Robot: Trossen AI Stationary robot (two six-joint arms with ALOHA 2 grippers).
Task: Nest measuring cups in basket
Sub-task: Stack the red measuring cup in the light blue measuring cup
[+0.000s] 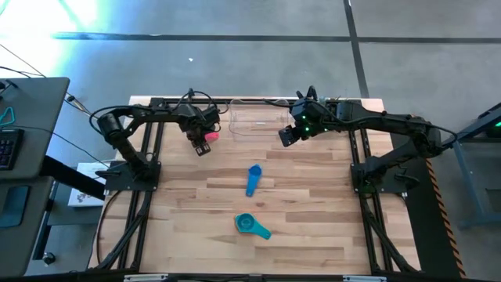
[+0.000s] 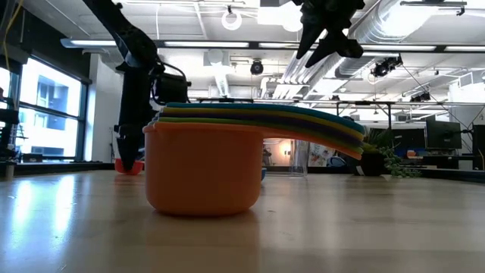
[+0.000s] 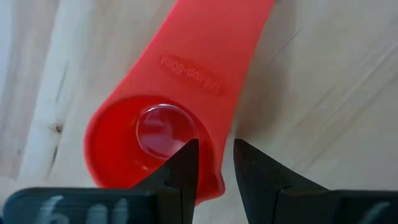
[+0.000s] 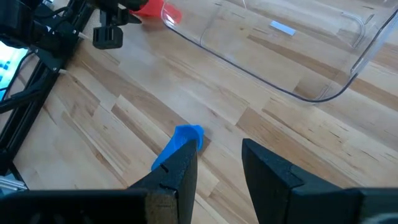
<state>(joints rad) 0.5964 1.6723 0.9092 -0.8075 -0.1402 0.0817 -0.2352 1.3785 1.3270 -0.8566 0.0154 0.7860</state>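
The wooden table (image 1: 313,235) carries the basket (image 1: 257,125), blue cup (image 1: 253,179), teal cup (image 1: 250,225).

Nested measuring cups (image 2: 227,163) on table (image 2: 379,227)

Bright, even light from ceiling strips and left-hand windows in the low view puts a sheen on the counter (image 2: 364,227), a blown-out glare patch sits top left in the high view, and the left wrist's fingers (image 3: 186,180) are blurred.
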